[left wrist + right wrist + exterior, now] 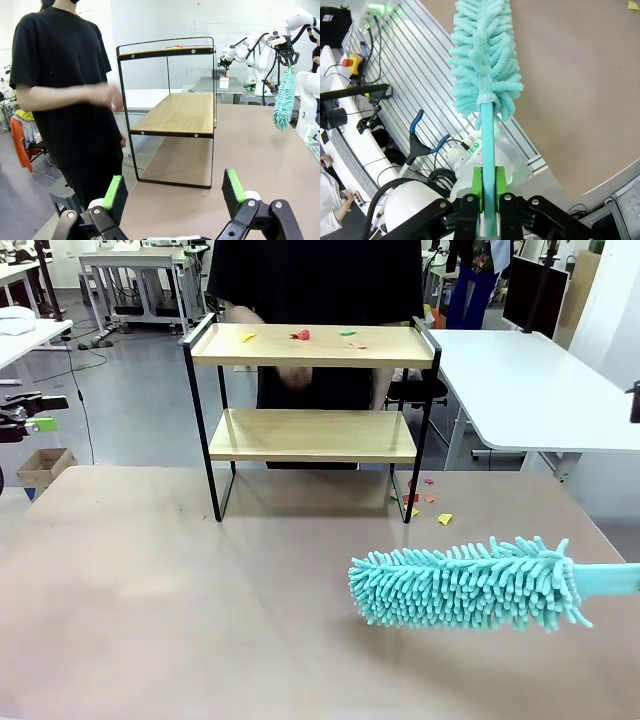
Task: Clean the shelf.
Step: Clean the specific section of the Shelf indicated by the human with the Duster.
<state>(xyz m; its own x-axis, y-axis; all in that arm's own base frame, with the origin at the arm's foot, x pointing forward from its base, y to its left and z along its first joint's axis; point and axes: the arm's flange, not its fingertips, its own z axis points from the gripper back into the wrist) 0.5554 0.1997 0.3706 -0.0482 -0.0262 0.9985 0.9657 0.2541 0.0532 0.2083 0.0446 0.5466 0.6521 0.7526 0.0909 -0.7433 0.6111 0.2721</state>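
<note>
The black, green-padded left pincer (174,192) gapes wide and empty, while the right pincer (489,186) is clamped tight on the thin handle of a fluffy teal duster (482,60).

left end effector (174,186): black links, green pads (114,190), silver screws (248,203) | right end effector (488,181): black, green pads

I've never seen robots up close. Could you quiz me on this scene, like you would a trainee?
1. True or false: the right claw is shut on the turquoise duster.
2. Where on the shelf do coloured paper scraps lie? A top board, B lower board, C both boards.
3. Fill in: the left claw is ____.
Key: 1 true; 2 A; 3 open.
</note>
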